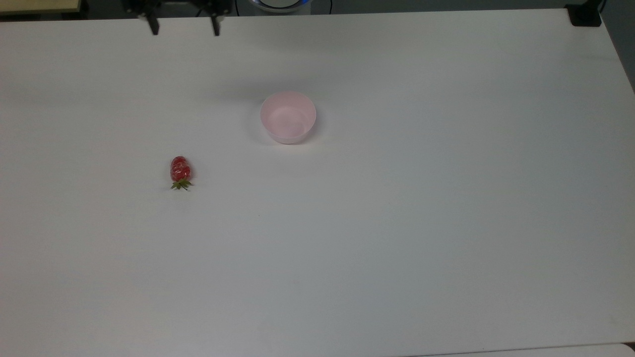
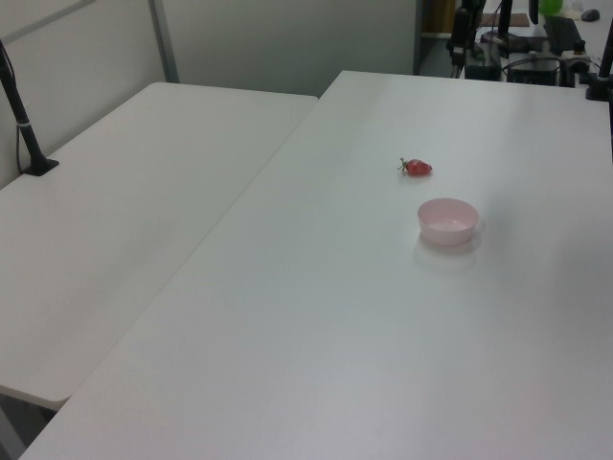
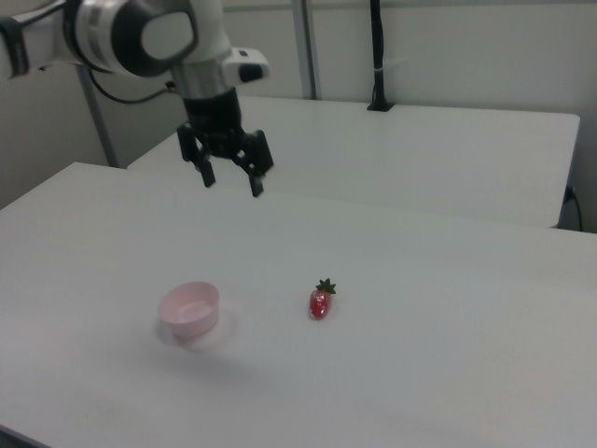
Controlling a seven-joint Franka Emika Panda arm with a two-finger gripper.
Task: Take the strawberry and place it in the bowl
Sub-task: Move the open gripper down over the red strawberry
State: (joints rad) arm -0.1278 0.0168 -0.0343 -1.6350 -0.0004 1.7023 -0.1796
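The hand (image 3: 230,183) hangs in the air with its two fingers spread wide and nothing between them, well above the desk (image 3: 448,308) and well apart from the fruit. In the top view its fingertips (image 1: 154,29) show at the far edge of the desk.

The strawberry (image 3: 320,301) lies on its side on the bare desk, leaves at one end, near the bowl (image 3: 190,309) but not touching it; in the top view it sits to the lower left of the bowl (image 1: 288,117), leaves toward the bottom edge.

It looks small, light and glossy, so probably slick and apt to roll or squirt out. I would close across the middle of the red body (image 1: 180,169), not on the leaves.

The bowl stands upright, open and empty. It looks light too, so a bump could shove it.
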